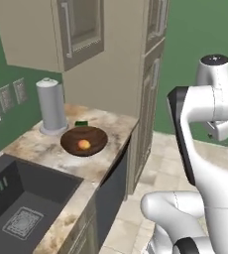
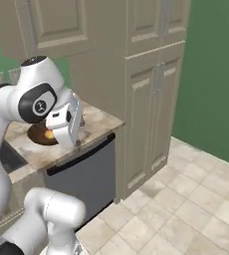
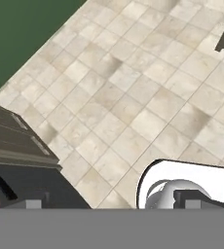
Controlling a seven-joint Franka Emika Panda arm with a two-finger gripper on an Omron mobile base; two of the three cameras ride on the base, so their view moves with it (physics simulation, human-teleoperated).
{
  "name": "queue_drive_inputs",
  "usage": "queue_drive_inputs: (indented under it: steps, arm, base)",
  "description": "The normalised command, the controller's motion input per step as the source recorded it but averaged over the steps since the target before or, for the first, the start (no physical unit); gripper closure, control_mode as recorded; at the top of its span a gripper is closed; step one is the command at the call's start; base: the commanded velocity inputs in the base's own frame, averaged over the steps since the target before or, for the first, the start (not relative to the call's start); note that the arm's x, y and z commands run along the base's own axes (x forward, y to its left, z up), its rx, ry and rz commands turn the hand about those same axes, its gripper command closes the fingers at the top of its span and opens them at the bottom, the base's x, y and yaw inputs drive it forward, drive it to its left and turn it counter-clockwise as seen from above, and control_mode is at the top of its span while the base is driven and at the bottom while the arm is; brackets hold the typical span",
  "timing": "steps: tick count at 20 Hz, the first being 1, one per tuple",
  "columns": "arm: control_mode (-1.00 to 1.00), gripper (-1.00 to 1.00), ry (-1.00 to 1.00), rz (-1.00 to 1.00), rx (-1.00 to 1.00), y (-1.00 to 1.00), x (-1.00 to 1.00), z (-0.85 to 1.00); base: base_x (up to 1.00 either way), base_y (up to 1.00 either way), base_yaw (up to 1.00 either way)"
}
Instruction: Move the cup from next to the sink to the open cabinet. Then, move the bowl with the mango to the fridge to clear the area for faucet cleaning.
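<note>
The bowl (image 1: 84, 141), dark brown and round, rests on the marble-patterned counter (image 1: 111, 130) at centre-left of the left base view, with the orange-yellow mango (image 1: 84, 144) lying inside it. Just behind the bowl, toward upper left, stands an upright grey cylindrical canister (image 1: 51, 106) on a round base; a small green object (image 1: 80, 123) lies between the two, too small to identify. The sink (image 1: 22, 198) occupies the lower left of that frame, its lighter patterned insert on the basin floor. An upper cabinet (image 1: 46, 30) with a long grey bar handle (image 1: 66, 30) hangs at upper left. Tall beige pantry doors (image 2: 151, 99) fill the centre of the right base view.

In the right base view the gripper (image 2: 75, 145) hangs at centre-left, pointing downward in front of the counter edge and partly covering the bowl. In the hand view the two finger tips (image 3: 33, 203) sit far apart at the bottom corners: the jaws stand wide with nothing between them, above beige floor tiles (image 3: 133, 97). The cup cannot be located.
</note>
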Motion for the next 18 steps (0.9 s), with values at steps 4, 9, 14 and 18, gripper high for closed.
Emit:
queue_drive_inputs:
  steps: [4,9,14,18]
  arm:
    - [1.0,-1.0,0.0,0.0,0.0,0.0,0.0,0.0]
    - [1.0,-1.0,0.0,0.0,0.0,0.0,0.0,0.0]
    - [1.0,-1.0,0.0,0.0,0.0,0.0,0.0,0.0]
    - [1.0,-1.0,0.0,0.0,0.0,0.0,0.0,0.0]
  base:
    - [0.81,-0.4,0.62]
    - [0.58,-0.56,0.58]
    - [0.38,-0.45,0.52]
    - [0.19,0.02,0.56]
